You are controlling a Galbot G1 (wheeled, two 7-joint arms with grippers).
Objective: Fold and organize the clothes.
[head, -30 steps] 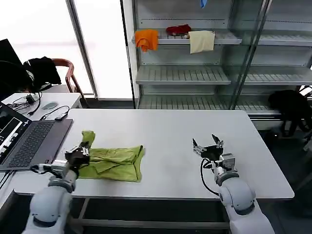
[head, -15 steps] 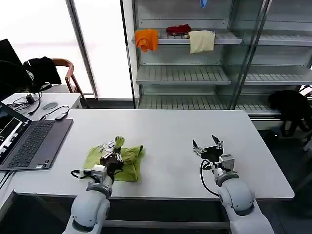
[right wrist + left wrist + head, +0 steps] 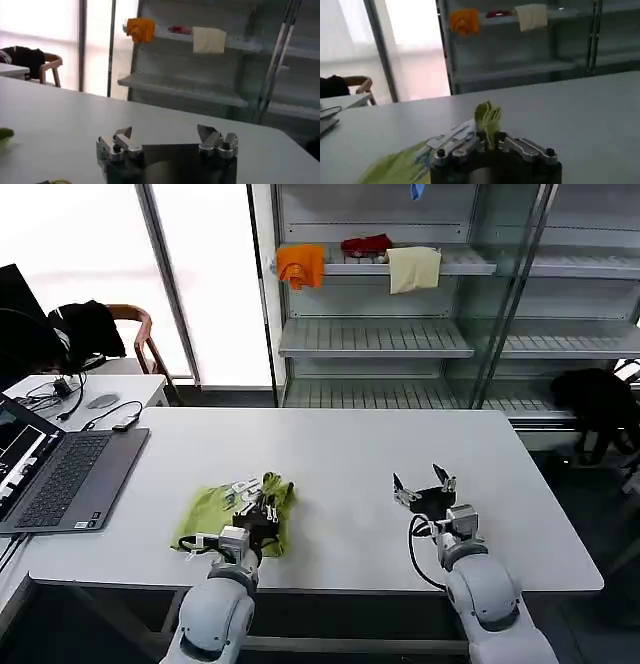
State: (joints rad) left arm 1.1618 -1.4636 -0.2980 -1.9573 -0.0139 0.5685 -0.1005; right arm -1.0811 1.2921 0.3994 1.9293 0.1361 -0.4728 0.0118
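— What do we have in our left gripper (image 3: pixel 492 142)?
— We pinch a fold of the lime yellow-green cotton T-shirt (image 3: pixel 215 506); the rest lies on the white table (image 3: pixel 340 454) beside and under it.
— And our right gripper (image 3: pixel 167 142)?
— We hold it spread wide and empty above the table, well apart from the shirt.

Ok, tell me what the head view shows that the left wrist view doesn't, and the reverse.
Head view alone: the open grey laptop on the white table's left end, and the right gripper, open and holding nothing, resting to the right. Left wrist view alone: a close look at the pinched fold of cloth standing up between the left gripper's fingers. Both: the lime yellow-green cotton T-shirt with its white-grey print, gripped by the left gripper, plus the orange cloth on the shelf behind.
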